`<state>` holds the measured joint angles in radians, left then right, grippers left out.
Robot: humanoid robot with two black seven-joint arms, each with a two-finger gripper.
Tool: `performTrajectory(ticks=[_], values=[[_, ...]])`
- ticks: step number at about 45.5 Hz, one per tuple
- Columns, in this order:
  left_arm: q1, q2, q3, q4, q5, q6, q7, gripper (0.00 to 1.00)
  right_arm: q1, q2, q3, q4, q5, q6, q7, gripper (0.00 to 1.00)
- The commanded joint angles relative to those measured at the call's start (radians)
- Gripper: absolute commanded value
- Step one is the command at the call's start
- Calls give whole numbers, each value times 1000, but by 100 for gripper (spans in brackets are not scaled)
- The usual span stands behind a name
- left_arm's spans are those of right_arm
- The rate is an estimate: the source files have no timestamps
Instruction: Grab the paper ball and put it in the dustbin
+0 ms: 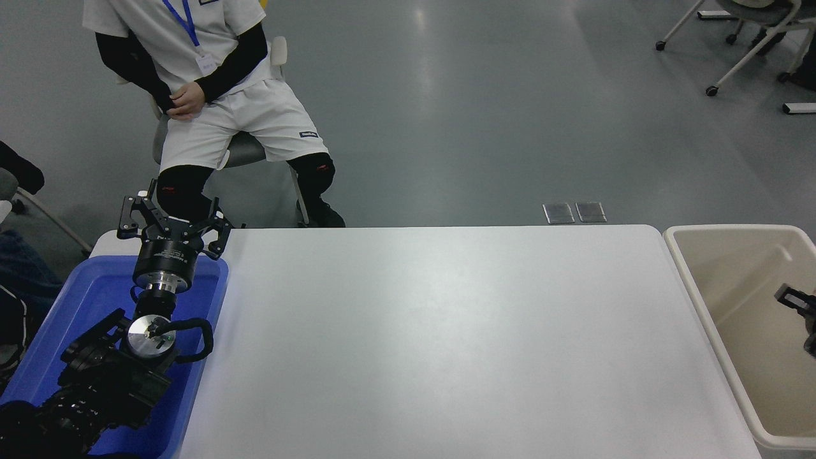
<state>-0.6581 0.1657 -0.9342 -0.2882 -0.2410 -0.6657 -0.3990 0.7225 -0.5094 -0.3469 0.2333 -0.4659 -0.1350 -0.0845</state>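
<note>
While the left end effector (pixel 171 220) rests spread apart over the blue bin (pixel 76 299), the right end effector (pixel 797 301) pokes in above the dustbin (pixel 695 287). Its state I cannot tell.

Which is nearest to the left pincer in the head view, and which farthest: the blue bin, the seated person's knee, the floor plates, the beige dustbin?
Counting out from the left pincer:
1. Blue bin, directly under the pincer, lower left.
2. Person's knee, just beyond it.
3. Floor plates, behind the table's far edge, to the right.
4. Dustbin, off the table's right end.

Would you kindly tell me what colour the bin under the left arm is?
Bright blue plastic bin, clearest in the head view.
</note>
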Motion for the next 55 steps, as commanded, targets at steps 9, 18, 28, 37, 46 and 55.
performTrajectory(ticks=[9,18,28,37,46,55], values=[[0,0,0,0,0,0,0,99,-35,28,40,-31,1,-26,0,0],[0,0,0,0,0,0,0,99,-31,20,37,-31,0,-35,2,41],[0,0,0,0,0,0,-1,99,-32,18,39,-31,0,-84,2,80],[0,0,0,0,0,0,0,99,-29,20,40,-31,0,-87,2,82],[0,0,0,0,0,0,0,99,-22,20,40,-29,1,-89,2,85],[0,0,0,0,0,0,0,99,1,18,54,-17,1,-86,2,99]])
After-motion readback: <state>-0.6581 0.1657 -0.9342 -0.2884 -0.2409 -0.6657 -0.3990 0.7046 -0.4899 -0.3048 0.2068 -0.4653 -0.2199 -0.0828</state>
